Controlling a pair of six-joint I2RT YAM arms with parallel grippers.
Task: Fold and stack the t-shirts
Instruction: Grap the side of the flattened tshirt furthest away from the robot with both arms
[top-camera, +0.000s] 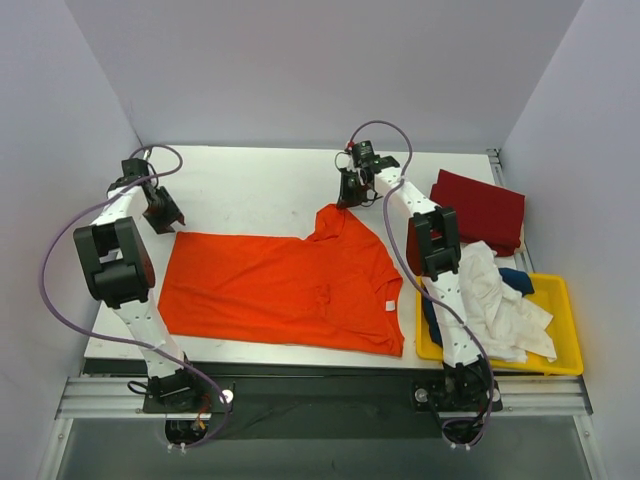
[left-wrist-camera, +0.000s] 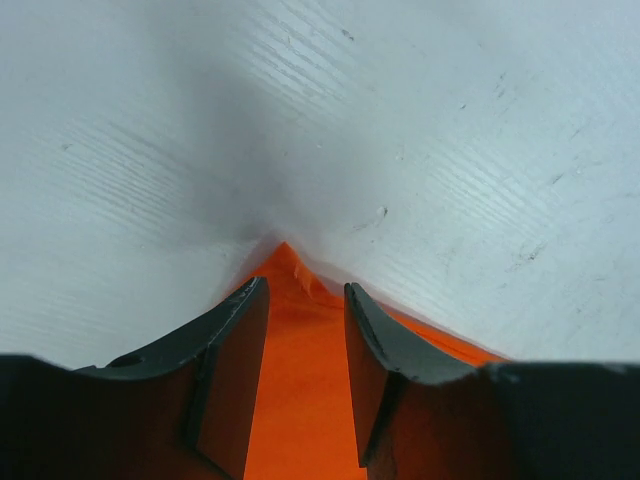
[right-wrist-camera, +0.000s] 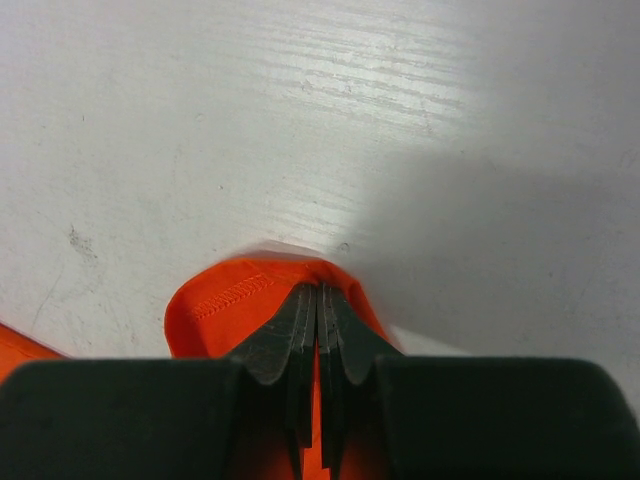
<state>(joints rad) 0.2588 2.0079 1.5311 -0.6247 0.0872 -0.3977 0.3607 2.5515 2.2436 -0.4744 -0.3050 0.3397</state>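
Right gripper (right-wrist-camera: 318, 292): jaws pressed together on a hemmed edge of the orange t-shirt (top-camera: 280, 290). The cloth rises in a small peak from the table (top-camera: 250, 185) up to the jaws.
Left gripper (left-wrist-camera: 305, 292): jaws apart, straddling the shirt's far left corner. Orange cloth lies between the fingers (left-wrist-camera: 235, 335) but is not clamped.
Orange t-shirt: spread almost flat across the middle of the table between the two arms, with light wrinkles near its centre.
Handling: judged light, soft and limp. It will sag and drape from wherever it is pinched and cannot hold a fold line by itself. It is not fragile. A thin single layer may slip from a shallow pinch.
Where to hold: the two far corners or hems, one per gripper, where the stitched edge gives more to bite on. Lifting both together should keep the edge taut for folding.
Other t-shirts: a dark red t-shirt (top-camera: 480, 208) lies at the far right of the table. A white t-shirt (top-camera: 500, 300) and a navy t-shirt (top-camera: 516, 279) lie crumpled in the yellow bin (top-camera: 566, 330), near right.
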